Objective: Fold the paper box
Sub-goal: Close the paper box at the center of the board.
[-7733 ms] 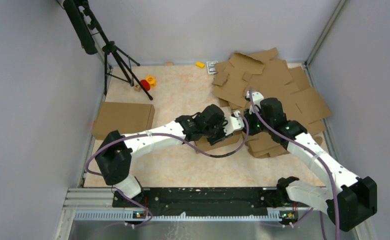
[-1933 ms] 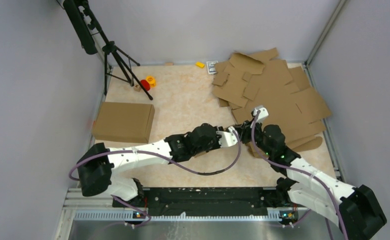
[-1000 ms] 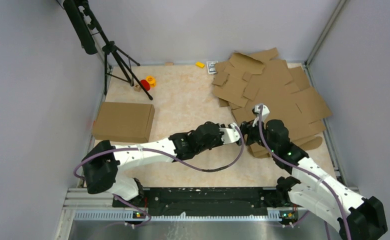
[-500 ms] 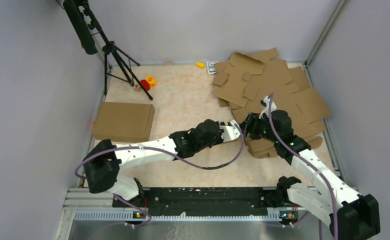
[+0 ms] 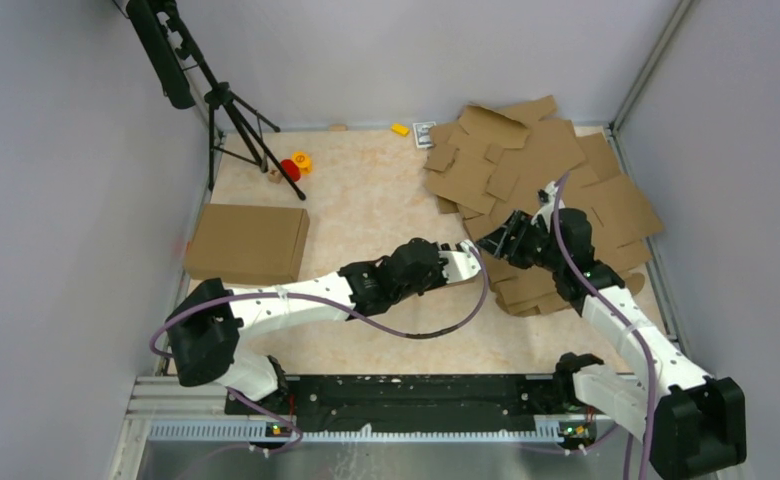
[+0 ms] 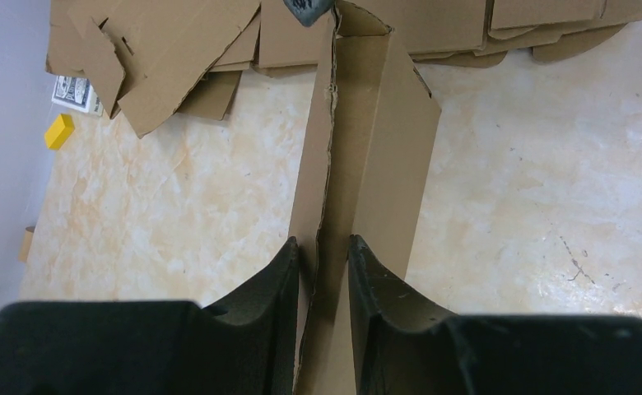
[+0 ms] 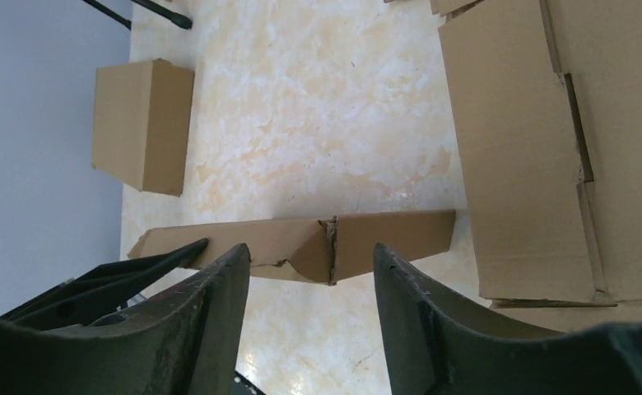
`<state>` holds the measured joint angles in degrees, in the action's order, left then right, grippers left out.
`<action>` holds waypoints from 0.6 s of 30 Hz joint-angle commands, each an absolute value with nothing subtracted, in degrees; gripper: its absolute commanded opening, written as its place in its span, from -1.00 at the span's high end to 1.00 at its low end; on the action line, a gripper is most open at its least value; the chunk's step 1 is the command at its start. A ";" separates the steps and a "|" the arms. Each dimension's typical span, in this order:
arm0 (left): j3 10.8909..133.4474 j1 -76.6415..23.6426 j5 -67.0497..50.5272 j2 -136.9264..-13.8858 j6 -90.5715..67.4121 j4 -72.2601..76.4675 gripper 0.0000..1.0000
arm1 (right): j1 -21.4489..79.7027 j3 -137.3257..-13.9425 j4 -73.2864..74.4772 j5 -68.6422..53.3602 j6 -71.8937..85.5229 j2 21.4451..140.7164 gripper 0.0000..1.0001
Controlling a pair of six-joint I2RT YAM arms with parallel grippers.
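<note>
We see two white and black robot arms reaching over a pale marbled surface [image 5: 366, 200] enclosed by grey walls. The left arm stretches from the near left corner to the middle of the surface. Its left pincer [image 6: 324, 247] is narrowed onto the paper box [image 6: 367, 148], with one finger pressing each side of the cardboard. The paper box is a long brown corrugated strip, creased lengthwise so that two panels meet at a ragged seam. It lies in the middle of the surface and points away from the left pincer towards the right arm.

The right pincer [image 7: 309, 251] hangs above the far end of the strip with its fingers spread wide and gripping nothing. In the right wrist view, the strip lies crosswise in the gap between those fingers. We cannot tell whether the fingers touch it.

A loose pile of flat cardboard blanks [image 5: 556, 170] with flaps and slots covers the far right part of the surface, just beyond the strip. A closed brown box [image 5: 248, 243] sits well apart at the left edge. A black tripod [image 5: 228, 110] stands in the far left corner, with small red and orange objects [image 5: 294, 165] at its foot. A yellow block [image 5: 400, 129] lies near the back wall.
</note>
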<state>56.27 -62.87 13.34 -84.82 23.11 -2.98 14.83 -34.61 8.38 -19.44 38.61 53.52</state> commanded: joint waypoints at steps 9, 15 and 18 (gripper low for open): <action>57.30 -62.67 11.69 -85.52 21.89 -5.71 0.48 | 13.93 -32.26 3.77 -21.20 40.12 57.40 0.33; 57.39 -62.67 11.78 -85.67 21.88 -5.78 0.48 | 13.74 -29.61 2.31 -21.07 39.84 57.83 0.49; 57.48 -62.67 11.69 -85.73 21.82 -5.82 0.48 | 13.75 -28.75 2.07 -20.71 39.67 57.62 0.51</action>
<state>56.38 -62.70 13.08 -84.82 23.09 -3.05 14.46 -31.20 0.08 -23.09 41.15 57.34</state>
